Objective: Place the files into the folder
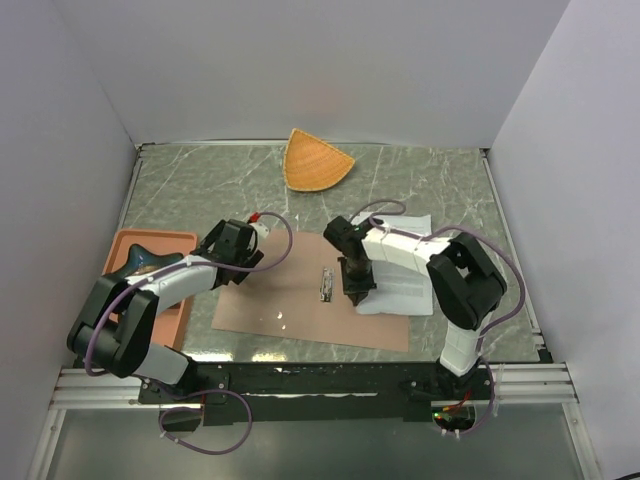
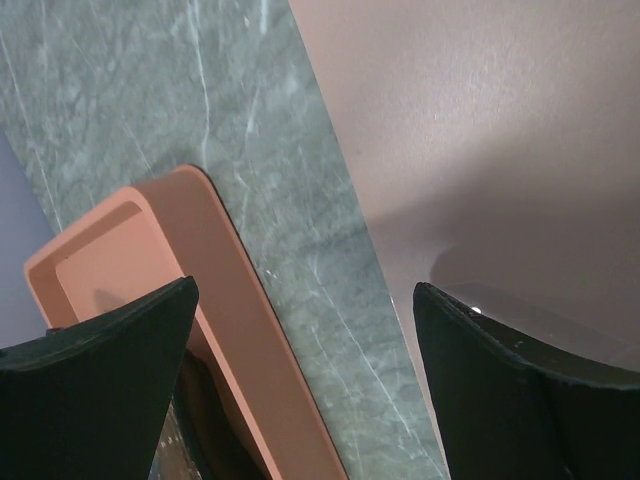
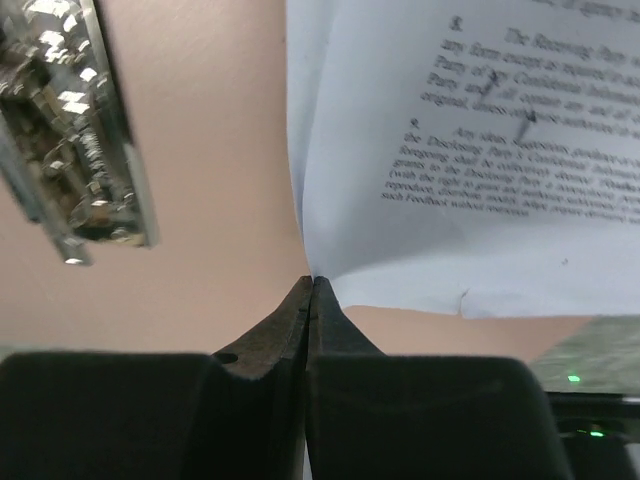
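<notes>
The folder [image 1: 290, 305] lies open and flat on the marble table, its metal clip [image 1: 326, 284] in the middle. The files [image 1: 403, 272], white printed sheets, lie over the folder's right edge and partly on the table. My right gripper [image 1: 355, 293] is shut at the sheets' near left corner. In the right wrist view the files [image 3: 470, 170] curve up and their corner runs into the shut tips of the right gripper [image 3: 312, 278], with the clip [image 3: 75, 150] to the left. My left gripper [image 1: 243, 268] hangs open at the folder's left edge. The left wrist view shows this left gripper [image 2: 305, 290] holding nothing, the folder [image 2: 480, 150] to its right.
A salmon-orange tray [image 1: 130, 243] holding a dark object [image 1: 150, 262] sits at the left. In the left wrist view the tray [image 2: 230, 300] lies close to the left finger. An orange fan-shaped dish [image 1: 316, 160] stands at the back. White walls enclose the table.
</notes>
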You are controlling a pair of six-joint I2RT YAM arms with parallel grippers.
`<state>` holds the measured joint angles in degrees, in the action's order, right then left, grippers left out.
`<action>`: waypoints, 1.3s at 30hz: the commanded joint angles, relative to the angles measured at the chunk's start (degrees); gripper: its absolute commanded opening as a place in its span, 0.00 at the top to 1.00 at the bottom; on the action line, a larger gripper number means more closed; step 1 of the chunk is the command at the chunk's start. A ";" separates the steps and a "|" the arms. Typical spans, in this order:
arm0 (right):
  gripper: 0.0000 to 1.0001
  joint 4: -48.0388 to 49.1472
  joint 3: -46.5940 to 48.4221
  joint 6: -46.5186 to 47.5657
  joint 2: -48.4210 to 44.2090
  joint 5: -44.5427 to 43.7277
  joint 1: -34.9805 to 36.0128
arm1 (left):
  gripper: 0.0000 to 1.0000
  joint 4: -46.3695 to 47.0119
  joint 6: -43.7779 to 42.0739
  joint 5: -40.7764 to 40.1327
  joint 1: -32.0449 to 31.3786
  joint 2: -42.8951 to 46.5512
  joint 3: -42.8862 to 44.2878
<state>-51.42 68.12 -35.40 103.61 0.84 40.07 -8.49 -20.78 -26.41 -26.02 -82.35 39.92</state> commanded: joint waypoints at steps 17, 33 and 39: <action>0.50 5.55 0.35 -10.31 -4.46 3.22 9.75 | 0.04 1.64 -0.50 -1.01 0.00 5.00 -3.45; 0.53 7.64 -11.68 -19.61 -13.78 1.27 26.19 | 0.04 -3.29 2.40 1.72 0.01 1.59 7.62; 0.57 10.64 -18.89 -25.86 -16.51 -2.06 26.90 | 0.04 -2.68 2.93 3.74 0.01 -3.60 12.37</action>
<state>-43.00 50.70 -55.33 90.21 2.31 67.22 -11.90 -19.20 -24.88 -26.02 -83.13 48.95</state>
